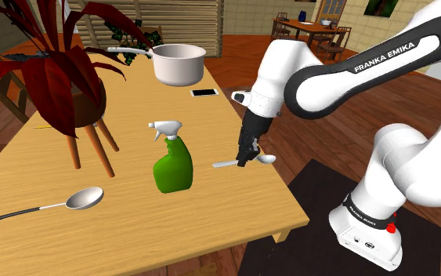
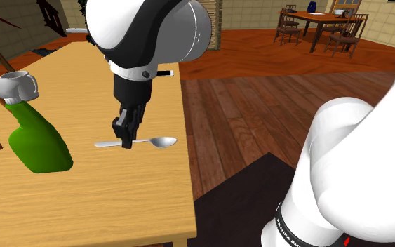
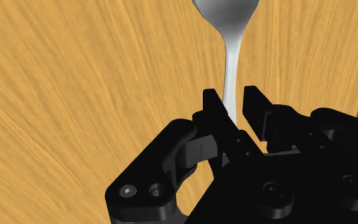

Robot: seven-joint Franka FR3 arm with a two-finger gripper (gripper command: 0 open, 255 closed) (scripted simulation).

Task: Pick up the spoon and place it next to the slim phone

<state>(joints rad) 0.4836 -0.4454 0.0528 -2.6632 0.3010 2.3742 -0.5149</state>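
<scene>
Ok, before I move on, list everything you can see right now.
light wooden table: one, tan, carries all items
small silver metal spoon: one, silver, table edge nearest the stand
large silver spoon with black handle: one, shoulder view's lower left
green spray bottle with white trigger: one, mid-table
round white pot: one, far end
slim white phone: one, beside the pot
red-leaved plant on wooden legs: one, shoulder view's left
dark dining table with chairs: one set, background
black stand: one
Franka arm: one, white
end effector: one, black, at small spoon's handle
</scene>
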